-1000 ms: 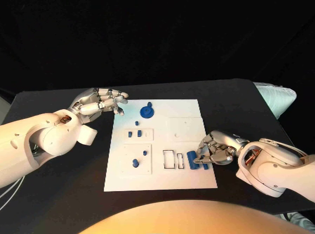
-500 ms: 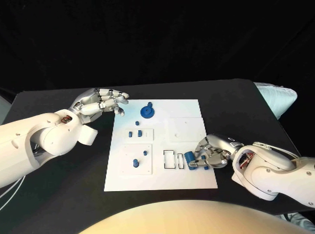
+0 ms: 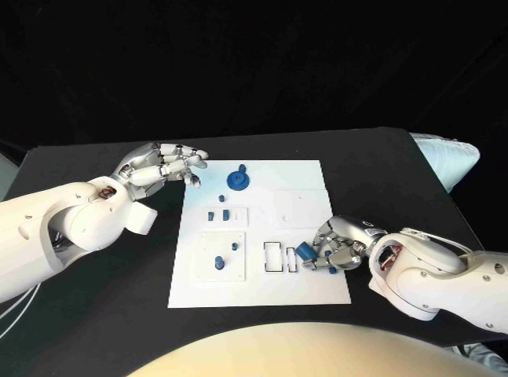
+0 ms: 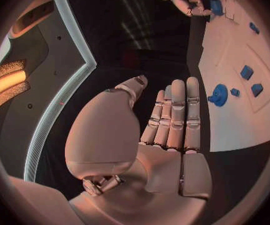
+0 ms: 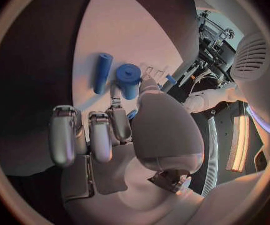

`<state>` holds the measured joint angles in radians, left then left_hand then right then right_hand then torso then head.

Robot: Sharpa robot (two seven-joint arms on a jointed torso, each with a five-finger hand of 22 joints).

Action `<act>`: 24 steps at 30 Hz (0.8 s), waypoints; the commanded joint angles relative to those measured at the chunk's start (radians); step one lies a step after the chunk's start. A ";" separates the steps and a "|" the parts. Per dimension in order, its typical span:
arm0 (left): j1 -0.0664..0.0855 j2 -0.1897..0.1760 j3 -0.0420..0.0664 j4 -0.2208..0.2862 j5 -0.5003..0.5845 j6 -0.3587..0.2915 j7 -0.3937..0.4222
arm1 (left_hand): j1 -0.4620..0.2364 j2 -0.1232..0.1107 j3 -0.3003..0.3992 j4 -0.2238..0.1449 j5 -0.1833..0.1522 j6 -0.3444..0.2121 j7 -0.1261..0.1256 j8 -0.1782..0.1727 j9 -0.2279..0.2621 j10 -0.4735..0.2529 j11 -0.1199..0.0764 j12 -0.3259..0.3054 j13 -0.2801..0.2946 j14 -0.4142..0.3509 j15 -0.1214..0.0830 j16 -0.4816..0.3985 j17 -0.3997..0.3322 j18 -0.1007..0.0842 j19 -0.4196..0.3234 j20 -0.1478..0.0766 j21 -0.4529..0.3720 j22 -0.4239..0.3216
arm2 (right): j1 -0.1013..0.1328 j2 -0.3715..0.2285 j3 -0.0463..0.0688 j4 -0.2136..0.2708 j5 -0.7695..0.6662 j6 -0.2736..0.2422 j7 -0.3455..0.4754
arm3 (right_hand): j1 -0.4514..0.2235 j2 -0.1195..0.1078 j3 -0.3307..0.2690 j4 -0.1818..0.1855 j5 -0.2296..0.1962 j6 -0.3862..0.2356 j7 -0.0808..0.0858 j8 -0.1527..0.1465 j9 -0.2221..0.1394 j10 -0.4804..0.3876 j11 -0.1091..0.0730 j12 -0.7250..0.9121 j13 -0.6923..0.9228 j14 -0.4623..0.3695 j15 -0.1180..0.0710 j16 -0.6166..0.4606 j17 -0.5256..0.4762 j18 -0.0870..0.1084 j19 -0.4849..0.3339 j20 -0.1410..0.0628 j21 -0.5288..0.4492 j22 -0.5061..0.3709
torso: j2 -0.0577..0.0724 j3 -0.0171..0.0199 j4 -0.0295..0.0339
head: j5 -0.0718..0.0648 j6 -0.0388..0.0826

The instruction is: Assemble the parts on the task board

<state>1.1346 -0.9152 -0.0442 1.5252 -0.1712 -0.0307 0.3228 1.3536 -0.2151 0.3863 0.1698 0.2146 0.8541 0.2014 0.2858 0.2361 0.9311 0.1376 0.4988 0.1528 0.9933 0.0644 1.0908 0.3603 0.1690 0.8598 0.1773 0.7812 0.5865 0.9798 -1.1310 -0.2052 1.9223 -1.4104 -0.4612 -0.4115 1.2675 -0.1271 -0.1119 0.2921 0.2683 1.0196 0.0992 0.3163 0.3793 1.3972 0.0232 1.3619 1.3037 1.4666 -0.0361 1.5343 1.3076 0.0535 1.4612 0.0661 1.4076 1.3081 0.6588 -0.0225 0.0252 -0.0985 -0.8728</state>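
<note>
The white task board (image 3: 310,177) lies mid-table. My right hand (image 3: 342,242) is over its near right part and pinches a short blue cylinder (image 3: 306,252) between thumb and fingertips, close to two empty rectangular slots (image 3: 281,258). In the right wrist view the cylinder (image 5: 128,80) stands beside a longer blue peg (image 5: 102,73) lying on the board. A blue gear with a knob (image 3: 239,180) sits at the board's far end. Small blue pieces (image 3: 217,214) stand in the left panels. My left hand (image 3: 163,165) hovers open off the far left corner, fingers straight and together (image 4: 174,116).
A pale cushion-like object (image 3: 448,155) lies at the table's right edge. Bare black table (image 3: 107,267) stretches left of the board. In the left wrist view the gear (image 4: 219,94) and small blue pieces (image 4: 247,72) lie beyond my fingertips.
My right hand has turned and edged left toward the slots, with the blue cylinder in its fingers. The left hand has not moved.
</note>
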 commanded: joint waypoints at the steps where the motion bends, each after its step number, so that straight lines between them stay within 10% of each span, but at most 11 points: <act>1: -0.001 0.000 0.000 0.004 -0.007 0.010 -0.003 | -0.006 -0.001 -0.004 0.003 -0.004 -0.006 0.002 0.005 -0.001 -0.004 0.000 0.005 0.001 0.003 0.006 -0.006 0.000 0.013 0.006 -0.003 -0.006 -0.001 | -0.012 0.010 -0.007 -0.003 -0.001 0.050 -0.053 | 0.024 0.003 0.001 -0.003 0.008 -0.003 -0.001 -0.005 -0.007 0.007 -0.002 -0.004 0.002 0.080 -0.010 0.005 0.155 -0.016 0.044 -0.005 0.004 0.168 | 0.000 0.0006 -0.0003 | 0.002 0.000; 24: -0.001 0.000 0.000 0.004 -0.009 0.016 -0.015 | -0.009 0.000 -0.006 0.006 -0.003 -0.007 0.002 0.005 -0.001 -0.005 0.000 0.006 0.001 0.003 0.007 -0.006 0.000 0.013 0.007 -0.002 -0.007 -0.002 | -0.013 -0.002 -0.006 0.027 0.297 -0.081 0.087 | 0.081 0.042 0.069 -0.001 0.092 0.034 -0.017 0.017 -0.018 0.044 -0.016 0.024 0.062 0.088 -0.021 0.014 0.188 -0.023 0.057 -0.014 0.033 0.190 | -0.001 0.0003 -0.0008 | 0.005 0.000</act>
<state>1.1345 -0.9173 -0.0442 1.5275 -0.1743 -0.0299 0.3060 1.3536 -0.2150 0.3836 0.1725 0.2146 0.8541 0.2015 0.2858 0.2361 0.9312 0.1376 0.4988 0.1525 0.9933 0.0644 1.0908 0.3603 0.1690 0.8596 0.1772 0.7772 0.5856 0.9723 -1.1351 -0.2070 1.9409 -1.2483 -0.5316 -0.4024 1.3547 -0.0971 -0.0489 0.2908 0.3602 1.0425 0.0870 0.3215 0.3515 1.4306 0.0095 1.3817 1.3080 1.4665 -0.0505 1.5443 1.3074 0.0418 1.4667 0.0605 1.4352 1.3077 0.6583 -0.0225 0.0249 -0.0940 -0.8728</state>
